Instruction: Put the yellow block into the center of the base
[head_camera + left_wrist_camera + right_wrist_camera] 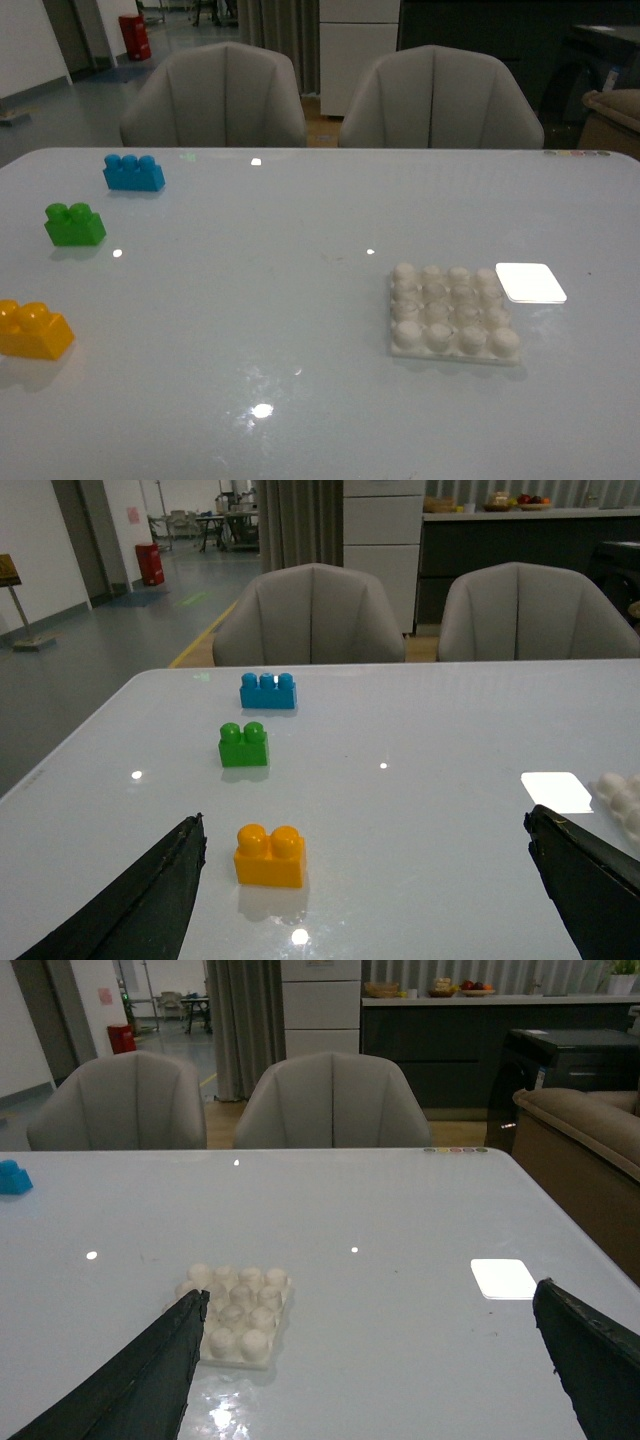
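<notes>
Pre-grasp stage, nothing held. Left gripper [365, 825] spread wide and empty, hanging short of yellow block [270, 855]. Block upright on table [300, 300] at front-left, in line with green brick [74, 224] and blue brick [133, 172] further back. Right gripper [370, 1295] likewise wide apart, empty, facing base [235, 1312]. Base flat, right of centre, all studs bare, white patch [531, 282] just beside its far-right corner. Block and base well apart. Next, likely: lower left gripper over block, close across its sides, lift, carry to base, square up over the middle studs, press straight down. Skew would probably jam it.
</notes>
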Tool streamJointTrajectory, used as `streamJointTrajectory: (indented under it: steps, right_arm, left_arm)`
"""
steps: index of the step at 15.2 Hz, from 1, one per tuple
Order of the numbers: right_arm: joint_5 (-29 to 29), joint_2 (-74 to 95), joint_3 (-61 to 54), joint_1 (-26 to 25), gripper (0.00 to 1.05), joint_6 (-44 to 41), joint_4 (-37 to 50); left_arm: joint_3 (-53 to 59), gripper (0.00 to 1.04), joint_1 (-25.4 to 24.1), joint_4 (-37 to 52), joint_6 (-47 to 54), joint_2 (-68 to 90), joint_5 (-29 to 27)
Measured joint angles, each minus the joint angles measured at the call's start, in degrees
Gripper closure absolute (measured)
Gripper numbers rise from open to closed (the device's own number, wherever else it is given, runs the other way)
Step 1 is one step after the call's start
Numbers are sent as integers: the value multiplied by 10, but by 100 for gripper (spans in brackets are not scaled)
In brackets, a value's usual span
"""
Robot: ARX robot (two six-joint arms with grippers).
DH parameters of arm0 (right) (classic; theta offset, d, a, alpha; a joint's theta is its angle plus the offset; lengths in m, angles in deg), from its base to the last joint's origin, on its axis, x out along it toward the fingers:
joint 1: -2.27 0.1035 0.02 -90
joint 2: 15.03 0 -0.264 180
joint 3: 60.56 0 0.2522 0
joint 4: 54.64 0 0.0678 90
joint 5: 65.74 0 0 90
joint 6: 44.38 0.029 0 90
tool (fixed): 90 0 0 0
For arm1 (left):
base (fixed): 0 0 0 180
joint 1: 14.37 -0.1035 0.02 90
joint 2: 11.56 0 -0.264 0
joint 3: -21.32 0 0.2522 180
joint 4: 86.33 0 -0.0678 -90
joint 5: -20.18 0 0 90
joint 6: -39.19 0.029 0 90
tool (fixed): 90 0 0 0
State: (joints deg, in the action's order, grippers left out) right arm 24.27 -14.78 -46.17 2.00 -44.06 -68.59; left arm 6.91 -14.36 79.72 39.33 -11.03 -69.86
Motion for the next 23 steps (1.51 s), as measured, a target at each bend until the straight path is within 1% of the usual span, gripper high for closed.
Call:
streamJointTrajectory:
  steps: [16,17,18,19,20,21,22,23]
  right_arm:
    - [0,0,0,0,6,0,0]
    - [-12,46,15,-11,6,0,-16]
    - [-22,150,44,-42,6,-4,46]
    - [-25,260,92,-59,6,-6,141]
    - [-33,366,149,-57,6,-9,225]
    - [-34,463,207,-48,6,-8,270]
    - [-32,571,274,-36,6,-6,270]
    - [-30,679,340,-22,6,2,242]
  left_arm:
    - [0,7,0,0,0,0,0]
    - [0,7,0,0,0,0,0]
    - [0,7,0,0,0,0,0]
    - [0,7,0,0,0,0,0]
    - [0,7,0,0,0,0,0]
    - [0,7,0,0,0,0,0]
    - [0,7,0,0,0,0,0]
    - [0,7,0,0,0,0,0]
